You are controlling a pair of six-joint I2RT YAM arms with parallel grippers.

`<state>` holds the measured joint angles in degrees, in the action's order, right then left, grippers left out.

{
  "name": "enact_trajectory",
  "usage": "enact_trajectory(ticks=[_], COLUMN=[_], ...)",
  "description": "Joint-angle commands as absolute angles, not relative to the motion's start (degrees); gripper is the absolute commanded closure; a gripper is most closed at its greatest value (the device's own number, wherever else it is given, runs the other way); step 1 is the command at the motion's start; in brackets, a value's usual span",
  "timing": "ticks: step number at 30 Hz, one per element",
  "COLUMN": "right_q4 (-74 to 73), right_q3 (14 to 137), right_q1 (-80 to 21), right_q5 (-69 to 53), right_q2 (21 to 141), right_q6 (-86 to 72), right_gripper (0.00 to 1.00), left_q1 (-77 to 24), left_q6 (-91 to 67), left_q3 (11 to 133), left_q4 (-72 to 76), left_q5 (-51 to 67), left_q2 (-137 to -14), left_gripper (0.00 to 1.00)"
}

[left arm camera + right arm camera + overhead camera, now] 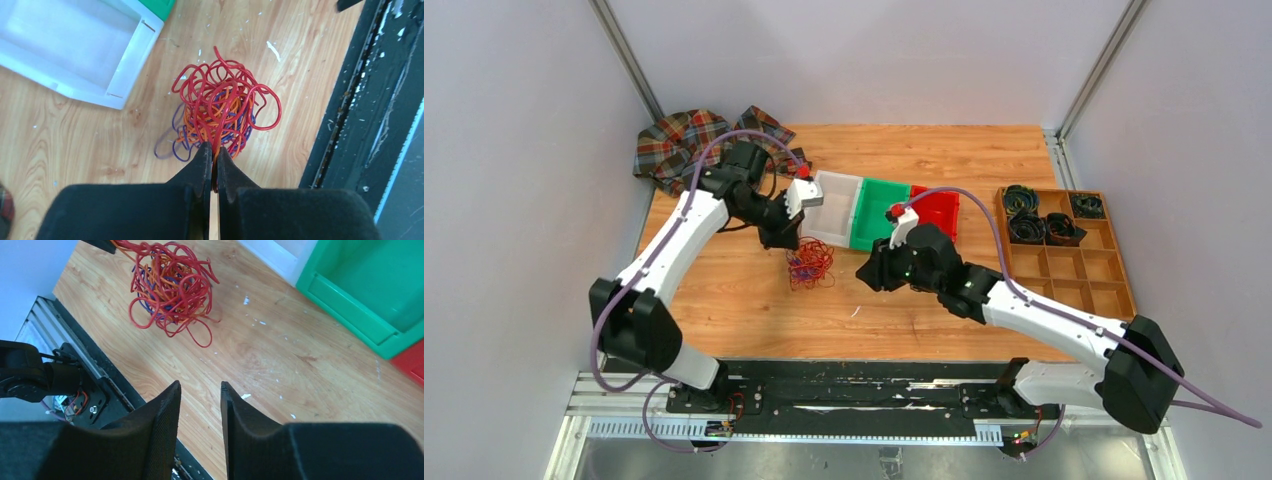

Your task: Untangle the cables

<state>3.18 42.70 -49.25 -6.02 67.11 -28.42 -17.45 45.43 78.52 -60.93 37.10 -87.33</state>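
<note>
**Left gripper clenched on the tangle; right gripper parted and empty**

Nearest the viewer, a black rail (844, 385) carries both arm bases along the near edge of the table (944, 320). The left gripper (214, 150) is clamped tight on red and orange strands at the left side of the cables (220, 112). This pinch shows only in the wrist views; from above, the wrist hides the fingertips. The right gripper (200, 385) stands partly parted with nothing between its fingers. It hovers over bare wood to the right of the tangle, well apart from it.

The cables form one loose ball left of centre, between the rail and the white bin (836, 207). Red loops lie outermost and orange fills the core. Purple is mostly buried and spills out low on one side. Whether the ball rests on the wood or hangs just above it cannot be told. Open wood lies on its near and right sides.

Beyond it, the white bin, a green bin (879, 212) and a red bin (936, 210) stand touching in a row; the right wrist view cuts off the red one. A tray (1114, 270) sits at the right edge, and the dark coils (1034, 215) in its far compartments are too small to identify. A plaid cloth (679, 145) lies at the far left corner, partly hidden by the left arm.
</note>
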Motion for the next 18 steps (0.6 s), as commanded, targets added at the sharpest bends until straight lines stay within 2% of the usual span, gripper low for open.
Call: enact_trajectory(ticks=[1,3,6,10,18], right_q4=[6.55,7.56,9.16,12.79,15.84], right_q3=[46.87,48.29,50.4,51.92,54.51], right_q1=[-51.84,-52.6,-53.6,-55.12,-56.43], right_q5=[-5.75,-5.71,-6.16,-7.2,-8.29], right_q2=[68.55,69.3,70.48,71.83,74.98], right_q6=[-26.75,-26.24,-25.53,-25.36,-24.75], right_gripper=[0.58,0.47,0.38,0.34,0.34], left_q1=[-18.21,-18.39,-18.7,-19.17,-19.34], left_q6=[40.4,38.82,36.87,34.51,32.58], left_q3=[79.57,79.56,80.04,80.77,79.93], left_q4=[-66.77,-66.92,-66.97,-66.93,-66.97], left_q5=[38.01,38.43,39.67,40.58,43.33], left_q2=[-82.14,-80.27,-78.13,-76.81,-73.95], left_gripper=[0.99,0.99,0.99,0.99,0.99])
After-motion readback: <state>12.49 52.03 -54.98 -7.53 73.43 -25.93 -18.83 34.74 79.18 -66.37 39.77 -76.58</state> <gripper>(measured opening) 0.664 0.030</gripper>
